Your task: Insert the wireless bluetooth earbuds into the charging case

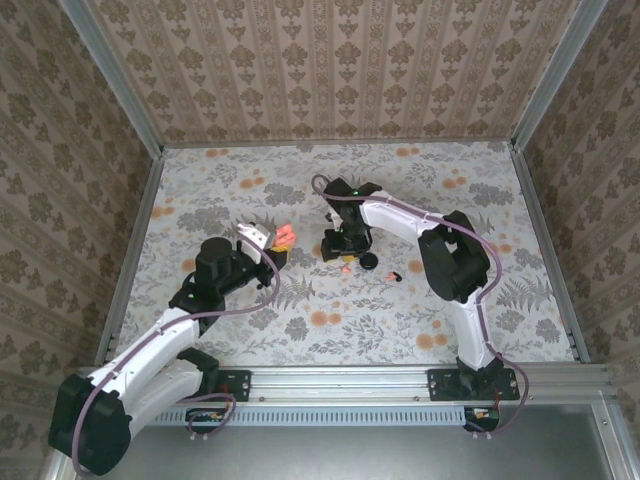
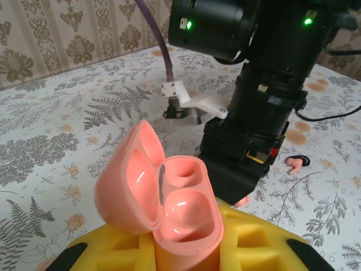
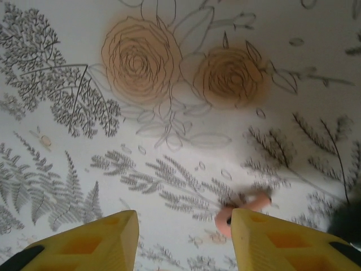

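On my left wrist feed, the left gripper [image 2: 183,251] has its yellow fingers pressed against the sides of the charging case [image 2: 183,212]. It is pinching the case with the lid hinged open to the left and both sockets bare. From overhead I see the case just left of the right arm's wrist. The right gripper [image 3: 183,240] points down at the table [image 1: 330,330] with its fingers spread. One earbud [image 3: 243,208], pinkish and blurred, lies on the floral top between them. It is close against the inner edge of the finger on the right of that view and well off from the other; I cannot tell whether it touches. The second earbud [image 2: 297,164] lies apart from both grippers, near a black disc [image 1: 368,260].
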{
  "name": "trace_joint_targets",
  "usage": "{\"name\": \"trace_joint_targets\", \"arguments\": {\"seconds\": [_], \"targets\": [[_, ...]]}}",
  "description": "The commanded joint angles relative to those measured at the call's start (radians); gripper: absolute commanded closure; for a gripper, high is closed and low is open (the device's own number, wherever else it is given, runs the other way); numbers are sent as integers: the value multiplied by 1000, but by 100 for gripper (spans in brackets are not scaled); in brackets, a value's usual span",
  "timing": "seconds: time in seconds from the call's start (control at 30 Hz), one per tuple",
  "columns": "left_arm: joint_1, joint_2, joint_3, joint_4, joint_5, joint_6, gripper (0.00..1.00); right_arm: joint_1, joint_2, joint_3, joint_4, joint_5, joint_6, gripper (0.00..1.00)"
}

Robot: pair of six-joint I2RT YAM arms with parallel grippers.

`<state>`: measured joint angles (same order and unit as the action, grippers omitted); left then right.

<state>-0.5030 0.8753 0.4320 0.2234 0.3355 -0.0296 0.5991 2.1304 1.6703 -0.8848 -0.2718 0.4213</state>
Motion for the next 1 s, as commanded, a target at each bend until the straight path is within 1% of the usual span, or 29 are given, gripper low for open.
{"name": "trace_joint_targets", "arguments": {"seconds": [0.0, 0.3, 0.53, 0.67, 0.83, 0.97], "targets": [[15, -1, -4, 5, -1, 20, 84, -5, 45, 46, -8, -29, -33, 52], [32, 3, -3, 5, 11, 22, 84, -13, 73, 37, -80, -22, -67, 49], [37, 4, 0, 4, 21, 25, 84, -13, 11, -32, -114, 21, -78, 49], [42, 6, 7, 4, 33, 27, 84, -13, -15, -63, -114, 2, -73, 49], [41, 4, 8, 0, 37, 25, 84, -7, -33, -89, -122, -51, -62, 51], [41, 4, 8, 1, 39, 23, 84, -1, -48, -83, -148, -43, -63, 51]]}}
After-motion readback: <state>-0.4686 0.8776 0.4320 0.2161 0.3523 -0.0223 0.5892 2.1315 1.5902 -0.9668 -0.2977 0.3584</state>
